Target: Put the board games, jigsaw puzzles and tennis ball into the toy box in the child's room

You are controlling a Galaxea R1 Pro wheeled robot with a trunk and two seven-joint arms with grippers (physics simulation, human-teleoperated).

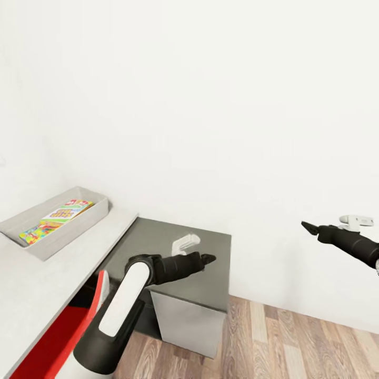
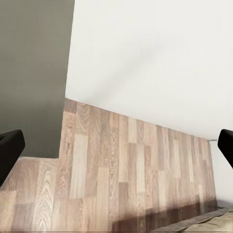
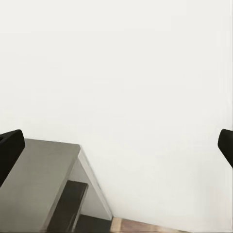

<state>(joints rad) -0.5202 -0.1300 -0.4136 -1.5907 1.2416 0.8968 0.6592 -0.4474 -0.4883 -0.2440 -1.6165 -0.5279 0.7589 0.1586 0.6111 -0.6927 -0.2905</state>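
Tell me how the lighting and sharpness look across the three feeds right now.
Head view: flat, even light, faint shadows; the toy box and its colourful contents read sharp enough. Left wrist view: soft wood-floor grain, dark band along the lower edge. Right wrist view: nearly featureless white wall, washed out; fingers are dark, unlit blobs at the edges.

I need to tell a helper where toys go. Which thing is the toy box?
Find the long pale-grey table at the left wall. The toy box sits at its far end: a shallow light-grey tray with flared sides, colourful flat toys inside.
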